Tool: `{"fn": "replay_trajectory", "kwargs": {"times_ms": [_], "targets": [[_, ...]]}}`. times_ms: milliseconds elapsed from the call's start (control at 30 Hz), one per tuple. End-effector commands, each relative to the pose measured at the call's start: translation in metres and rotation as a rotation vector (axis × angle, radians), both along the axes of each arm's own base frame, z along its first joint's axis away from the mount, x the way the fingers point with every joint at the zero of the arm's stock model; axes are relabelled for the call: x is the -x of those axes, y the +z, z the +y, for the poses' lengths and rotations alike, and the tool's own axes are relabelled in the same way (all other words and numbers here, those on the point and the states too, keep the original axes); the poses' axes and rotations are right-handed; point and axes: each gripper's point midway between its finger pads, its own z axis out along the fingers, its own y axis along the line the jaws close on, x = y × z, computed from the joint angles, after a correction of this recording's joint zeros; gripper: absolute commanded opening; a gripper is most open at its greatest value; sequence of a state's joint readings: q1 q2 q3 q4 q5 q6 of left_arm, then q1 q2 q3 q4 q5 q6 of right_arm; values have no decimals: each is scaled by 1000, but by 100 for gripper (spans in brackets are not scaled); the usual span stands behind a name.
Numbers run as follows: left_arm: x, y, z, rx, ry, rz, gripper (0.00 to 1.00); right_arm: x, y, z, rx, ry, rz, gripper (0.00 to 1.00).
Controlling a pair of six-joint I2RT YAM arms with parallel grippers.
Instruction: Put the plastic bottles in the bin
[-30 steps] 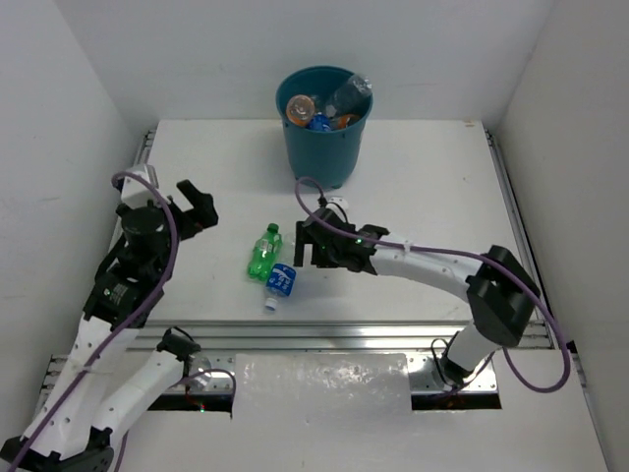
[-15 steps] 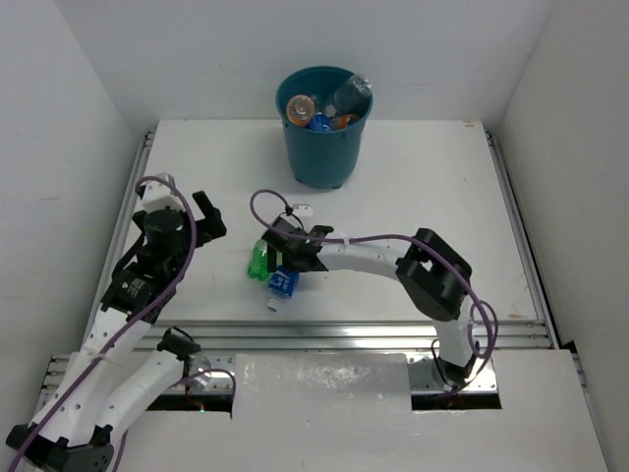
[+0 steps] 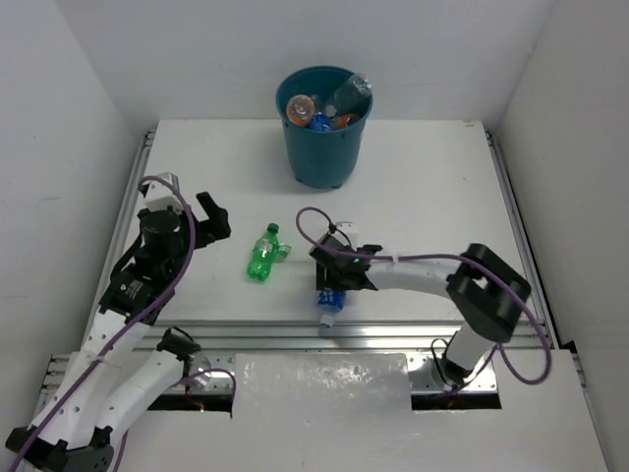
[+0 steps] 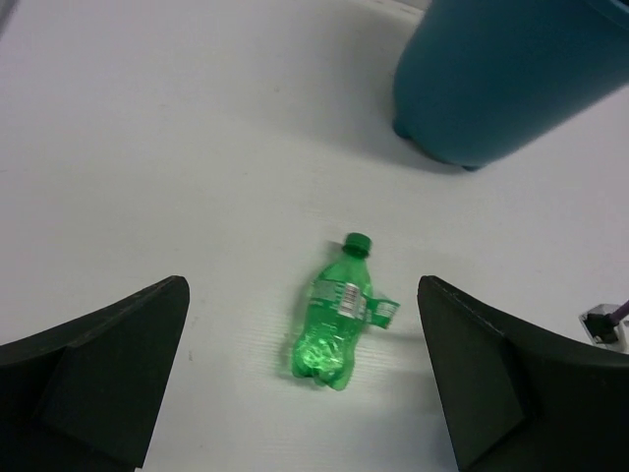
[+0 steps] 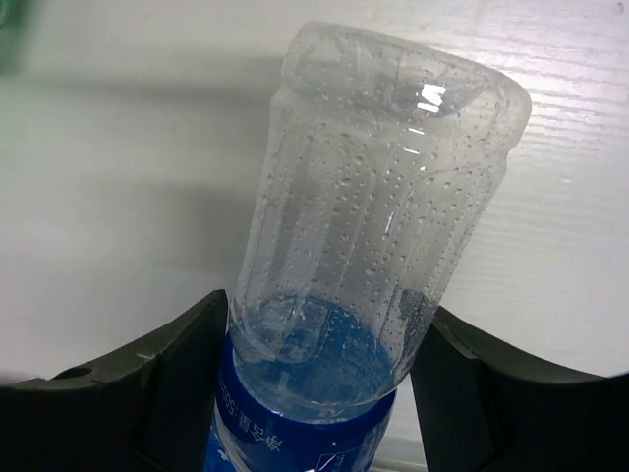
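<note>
From above, the round teal-blue plastic bin (image 3: pixel 322 157) stands at the far side of the white table (image 3: pixel 432 187), with several bottles inside. The right gripper (image 3: pixel 334 276) is near the front rail.

In the left wrist view, the left gripper (image 4: pixel 303 295) gapes wide and empty, with a small green plastic bottle (image 4: pixel 334 320) lying ahead, cap towards the bin.

In the right wrist view, the fingers (image 5: pixel 187 364) pinch a clear, droplet-beaded plastic bottle (image 5: pixel 373 226) at its blue label. It looks empty, so it is probably light, thin-walled and slippery. The label band seems the firmest hold.

A white desk (image 3: pixel 432 187) fills the middle of the frame. White walls (image 3: pixel 197 49) enclose three sides. Metal rails (image 3: pixel 413 332) run along its lower edge, with a pale sheet (image 3: pixel 322 385) below them.
</note>
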State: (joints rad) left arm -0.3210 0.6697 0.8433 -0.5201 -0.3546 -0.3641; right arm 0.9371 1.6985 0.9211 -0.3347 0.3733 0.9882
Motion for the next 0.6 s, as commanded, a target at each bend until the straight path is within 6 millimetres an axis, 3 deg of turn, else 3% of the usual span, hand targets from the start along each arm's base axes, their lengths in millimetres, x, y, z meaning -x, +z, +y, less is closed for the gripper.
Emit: {"fn": "replay_trajectory", "kwargs": {"times_ms": [0, 33, 67, 100, 133, 167, 233, 300, 333, 433, 500, 567], "targets": [[-2, 11, -40, 100, -197, -29, 100, -2, 42, 19, -140, 205, -147, 19], [-6, 10, -58, 147, -272, -22, 100, -1, 49, 17, -123, 300, -195, 16], [6, 10, -94, 255, -452, 7, 100, 7, 68, 20, -205, 376, -263, 13], [11, 0, -111, 310, -543, 40, 100, 13, 80, 24, -244, 463, -314, 13], [26, 18, -147, 437, -755, 9, 100, 20, 92, 26, -247, 595, -379, 15], [35, 23, -162, 498, -852, -4, 100, 37, 116, 28, -335, 691, -439, 15], [54, 36, -193, 567, -1023, -62, 100, 48, 139, 24, -361, 791, -535, 15], [60, 39, -212, 548, -1058, -61, 100, 59, 157, 16, -383, 846, -594, 15], [74, 46, -234, 533, -1129, -46, 100, 70, 180, 13, -422, 900, -665, 15], [95, 56, -264, 531, -1253, -50, 100, 92, 211, 8, -480, 998, -711, 15], [112, 67, -282, 557, -1354, -73, 100, 99, 225, 6, -491, 1035, -717, 14], [117, 74, -291, 560, -1380, -93, 100, 105, 236, 4, -509, 1055, -731, 15]]}}
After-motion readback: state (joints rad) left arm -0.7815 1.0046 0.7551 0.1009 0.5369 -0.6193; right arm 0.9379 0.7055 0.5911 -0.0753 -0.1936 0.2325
